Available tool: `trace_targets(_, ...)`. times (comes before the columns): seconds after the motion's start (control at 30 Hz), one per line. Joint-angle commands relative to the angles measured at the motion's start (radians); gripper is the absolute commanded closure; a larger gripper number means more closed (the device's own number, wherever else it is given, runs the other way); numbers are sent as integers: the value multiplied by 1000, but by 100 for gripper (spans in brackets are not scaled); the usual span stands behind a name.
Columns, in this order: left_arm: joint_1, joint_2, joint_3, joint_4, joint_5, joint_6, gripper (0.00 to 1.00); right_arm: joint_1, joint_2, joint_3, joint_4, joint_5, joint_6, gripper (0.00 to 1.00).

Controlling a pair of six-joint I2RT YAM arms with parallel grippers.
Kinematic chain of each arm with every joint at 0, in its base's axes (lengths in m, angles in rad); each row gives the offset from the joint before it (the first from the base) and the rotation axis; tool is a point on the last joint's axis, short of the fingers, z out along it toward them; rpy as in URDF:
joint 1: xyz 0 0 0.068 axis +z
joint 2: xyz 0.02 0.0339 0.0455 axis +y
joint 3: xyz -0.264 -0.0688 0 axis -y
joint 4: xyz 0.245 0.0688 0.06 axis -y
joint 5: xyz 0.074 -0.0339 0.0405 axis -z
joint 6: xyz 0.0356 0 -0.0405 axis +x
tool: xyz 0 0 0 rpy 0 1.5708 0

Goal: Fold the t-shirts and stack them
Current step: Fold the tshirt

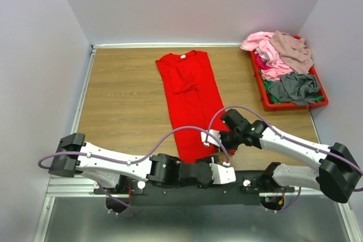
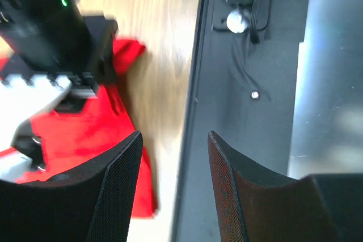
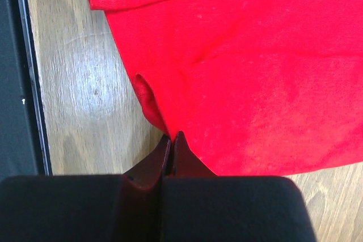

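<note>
**Right pincer pinching the red shirt's near corner, left pincer half open at the bench edge**

The left pincer (image 2: pixel 173 140) is hanging half open at the near edge of the bench (image 1: pixel 125 94), holding nothing. Its wrist view is looking down on wood grain and the black mounting rail (image 2: pixel 244 111). That view is blurring badly, so the other arm's head is showing there only as a black-and-white smear over red cloth.

One red t-shirt (image 1: pixel 190 100) is lying flat near the middle of the bench, folded into a long narrow strip running from far to near. Its white neck label (image 1: pixel 182 56) is showing at the far end. Soft creases are crossing its upper half, and its near end is disappearing under the two arms in the overhead view.

The right pincer (image 3: pixel 173 137) is closing tight on the shirt's near edge, with a small flap of cloth curling up just beside the fingertips.

At the far right, one red plastic tray (image 1: pixel 262 92) is holding a crumpled heap. A pink shirt (image 1: pixel 266 55), a mauve-beige shirt (image 1: pixel 292 49) and a grey shirt (image 1: pixel 295 86) are showing on top. They are overlapping too much for the number of shirts in the heap to be told.
</note>
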Motion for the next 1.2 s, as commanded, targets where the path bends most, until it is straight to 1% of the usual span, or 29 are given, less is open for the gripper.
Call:
trace_targets(0.0, -9, 48, 51, -141, -174, -234, 42, -8, -1, 1, -17, -21, -13, 100)
trace_targets(0.03, -9, 43, 48, -142, -170, -313, 42, -9, 2, 2, -17, -21, -13, 100)
trace_targets(0.07, -9, 36, 42, -141, -163, -360, 42, -11, 4, 1, -17, -21, -13, 100)
trace_targets(0.1, -9, 13, 7, -129, -160, -407, 42, -9, 4, 1, -15, -19, -13, 100)
trace_targets(0.13, -9, -2, -16, -121, -153, -493, 42, -12, 4, 1, -15, -22, -13, 100)
trace_targets(0.2, -7, -48, -90, -113, -156, -561, 41, -18, 4, 2, -15, -22, -15, 100)
trace_targets(0.23, 12, -64, -116, -106, -144, -611, 41, -20, 6, 1, -17, -22, -16, 100)
trace_targets(0.27, 31, -82, -141, -106, -121, -612, 41, -21, 6, 2, -17, -24, -16, 99)
trace_targets(0.3, 46, -101, -194, -75, -101, -645, 40, -21, 9, 1, -17, -24, -16, 100)
trace_targets(0.33, 55, -134, -220, -51, -85, -653, 40, -26, 12, 5, -17, -27, -16, 100)
trace_targets(0.4, 89, -151, -285, 18, -55, -670, 40, -30, 16, 8, -17, -32, -18, 100)
trace_targets(0.57, 164, -99, -336, 71, -19, -681, 40, -47, 15, 12, -17, -47, -19, 100)
trace_targets(0.67, 215, -37, -322, 79, 13, -676, 40, -54, 19, 10, -18, -49, -28, 100)
trace_targets(0.73, 226, 14, -302, 65, 11, -684, 40, -61, 21, 8, -20, -52, -35, 99)
trace_targets(0.87, 227, 63, -277, 54, 2, -704, 40, -86, 21, 8, -21, -64, -44, 100)
trace_targets(1.03, 227, 152, -189, -15, -56, -710, 40, -103, 16, 7, -23, -73, -47, 99)
trace_targets(1.13, 224, 174, -162, -35, -85, -708, 41, -107, 13, 7, -26, -79, -48, 99)
trace_targets(1.17, 224, 177, -161, -38, -96, -710, 42, -107, 13, 7, -26, -78, -50, 99)
